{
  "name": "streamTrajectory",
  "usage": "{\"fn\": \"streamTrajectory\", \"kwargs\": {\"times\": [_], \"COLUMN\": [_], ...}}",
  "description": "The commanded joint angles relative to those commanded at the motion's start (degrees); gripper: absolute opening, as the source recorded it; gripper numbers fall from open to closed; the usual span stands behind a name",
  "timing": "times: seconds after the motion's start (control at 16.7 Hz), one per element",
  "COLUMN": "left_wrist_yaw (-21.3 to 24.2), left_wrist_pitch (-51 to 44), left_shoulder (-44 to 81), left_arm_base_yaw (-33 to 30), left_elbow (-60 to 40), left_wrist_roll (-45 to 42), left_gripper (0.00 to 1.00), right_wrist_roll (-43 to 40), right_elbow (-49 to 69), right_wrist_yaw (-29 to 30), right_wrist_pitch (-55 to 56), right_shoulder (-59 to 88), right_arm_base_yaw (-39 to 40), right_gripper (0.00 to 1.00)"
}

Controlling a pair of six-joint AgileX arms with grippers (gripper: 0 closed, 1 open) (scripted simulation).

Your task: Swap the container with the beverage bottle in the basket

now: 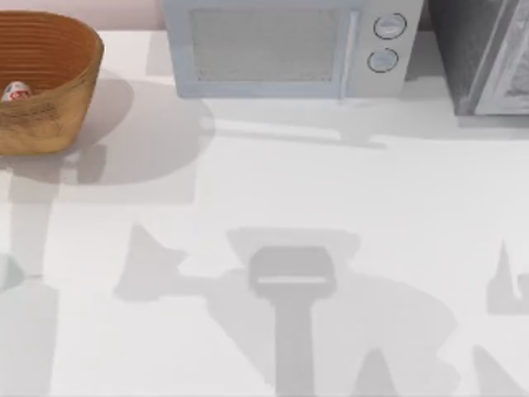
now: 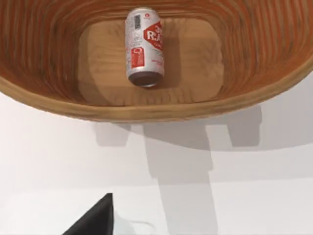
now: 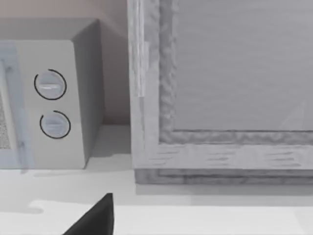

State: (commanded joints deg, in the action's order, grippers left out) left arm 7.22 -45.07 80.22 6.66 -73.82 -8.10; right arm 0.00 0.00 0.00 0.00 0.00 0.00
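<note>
In the upper left of the top view sits the basket (image 1: 50,91). The beverage bottle (image 1: 15,92) lies on its side on the basket floor, so it must be lifted out for the swap. The left wrist view looks down into the basket, so the left arm is likely aimed there. In the middle stands a microwave (image 1: 289,45); a grey cabinet (image 1: 483,54) stands at the upper right. I cannot tell how either gripper's fingers are set.

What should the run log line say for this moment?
beverage bottle: lying on its side in basket | basket: table's far left | left gripper: above table near basket | right gripper: facing grey cabinet
</note>
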Motion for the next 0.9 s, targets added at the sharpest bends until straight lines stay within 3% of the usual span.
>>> {"fn": "streamTrajectory", "kwargs": {"times": [0.54,0.9], "left_wrist_yaw": [5.71,8.47], "left_wrist_pitch": [-20.36,-29.80], "left_shoulder": [40.88,60.49], "left_arm_base_yaw": [2.90,4.14], "left_elbow": [-42.90,-63.26], "left_wrist_roll": [-1.71,-2.26], "left_gripper": [1.00,1.00], "right_wrist_roll": [0.00,0.00], "right_elbow": [0.00,0.00], "right_wrist_yaw": [0.00,0.00], "right_wrist_pitch": [0.00,0.00], "right_shoulder": [0.00,0.00], "right_arm_base_yaw": [0.00,0.00], "right_gripper": [1.00,1.00]}}
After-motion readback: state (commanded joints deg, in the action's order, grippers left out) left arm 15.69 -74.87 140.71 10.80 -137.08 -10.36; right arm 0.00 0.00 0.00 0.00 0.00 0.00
